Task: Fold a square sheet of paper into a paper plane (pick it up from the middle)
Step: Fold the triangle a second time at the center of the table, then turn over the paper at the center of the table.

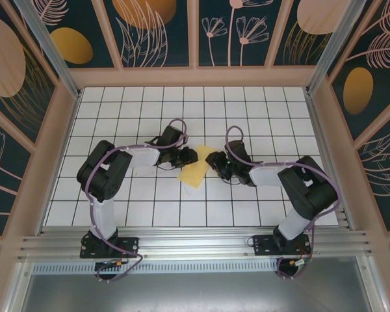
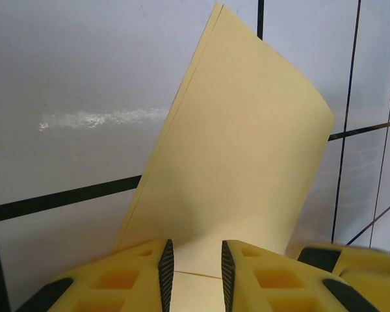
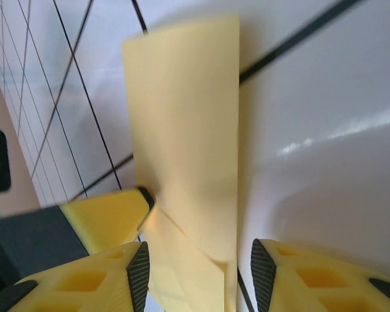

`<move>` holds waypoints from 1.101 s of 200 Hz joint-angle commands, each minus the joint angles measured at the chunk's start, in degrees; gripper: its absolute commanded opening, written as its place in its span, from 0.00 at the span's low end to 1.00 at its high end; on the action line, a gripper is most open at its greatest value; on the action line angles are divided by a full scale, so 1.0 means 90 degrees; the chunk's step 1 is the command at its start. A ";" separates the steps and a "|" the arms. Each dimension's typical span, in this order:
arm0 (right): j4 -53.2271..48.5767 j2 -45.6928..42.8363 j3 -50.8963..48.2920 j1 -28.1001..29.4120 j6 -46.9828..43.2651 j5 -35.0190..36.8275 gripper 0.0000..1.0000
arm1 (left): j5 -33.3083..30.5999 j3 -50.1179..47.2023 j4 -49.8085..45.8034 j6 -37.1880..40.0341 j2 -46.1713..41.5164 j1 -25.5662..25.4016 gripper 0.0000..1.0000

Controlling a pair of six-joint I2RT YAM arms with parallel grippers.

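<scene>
Over on the left, the left gripper [image 1: 188, 156] reaches in toward the middle of the table [image 1: 136, 104]. Its fingers [image 2: 166, 270] stand a narrow gap apart, with yellow paper showing in the slot between the pads; whether they actually nip it, I cannot tell. In the centre, the square sheet of paper [image 1: 197, 171] lies folded on the white grid between both arms, a doubled edge showing along one side. On the right, the right gripper [image 3: 198, 263] faces it, fingers spread wider, straddling the paper's end, pads clear of it.
</scene>
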 commanded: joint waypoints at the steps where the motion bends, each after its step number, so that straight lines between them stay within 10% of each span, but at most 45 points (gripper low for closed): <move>1: -0.0163 0.0244 0.0235 -0.0138 -0.0218 0.0028 0.48 | 0.0014 0.0032 -0.0042 0.0009 0.0089 0.0039 0.30; 220: 0.2335 0.0569 -0.0458 0.0258 -0.0280 -0.1024 0.43 | 0.0014 0.0071 -0.0025 -0.0052 0.0106 0.0056 0.30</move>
